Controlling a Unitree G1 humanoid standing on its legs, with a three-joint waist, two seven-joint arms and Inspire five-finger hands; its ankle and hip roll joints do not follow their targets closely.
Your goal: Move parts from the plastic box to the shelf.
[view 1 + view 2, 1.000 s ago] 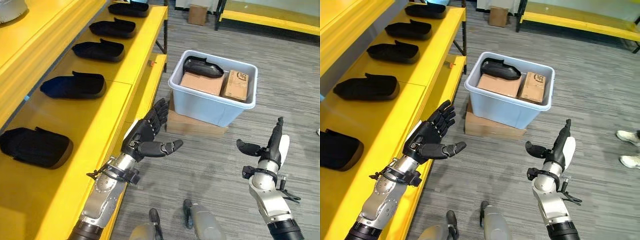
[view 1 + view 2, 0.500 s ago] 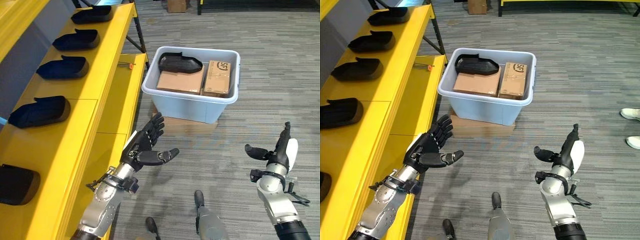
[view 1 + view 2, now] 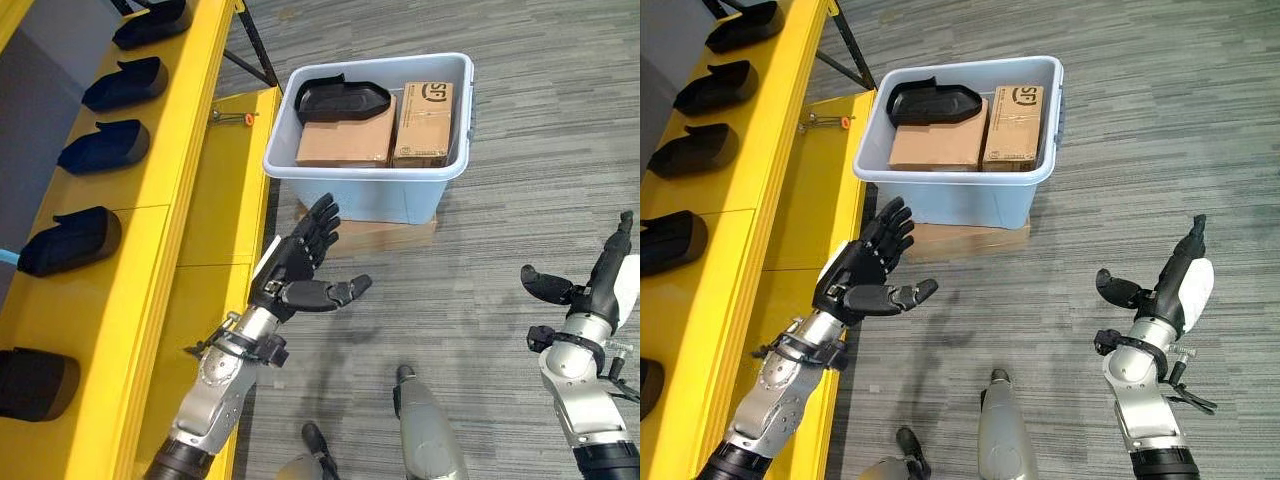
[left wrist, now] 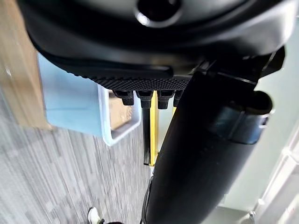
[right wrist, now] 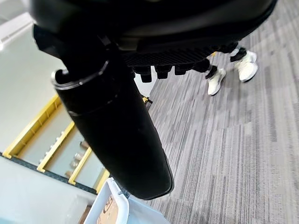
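A pale blue plastic box stands on a flat cardboard slab on the carpet. Inside it a black moulded part lies on the left one of two cardboard cartons. Several similar black parts sit in a row on the yellow shelf to my left. My left hand hovers in front of the box with fingers spread, empty. Over the carpet at the lower right my right hand is raised, fingers straight and thumb out, holding nothing.
A small orange-handled tool lies on the lower yellow shelf ledge near the box. A person's white shoes stand on the carpet off to my right. Grey carpet spreads between the box and my hands.
The camera has swung, so the shelf sits further left and the box higher in view. My left hand has risen a little toward the box. Both hands remain empty.
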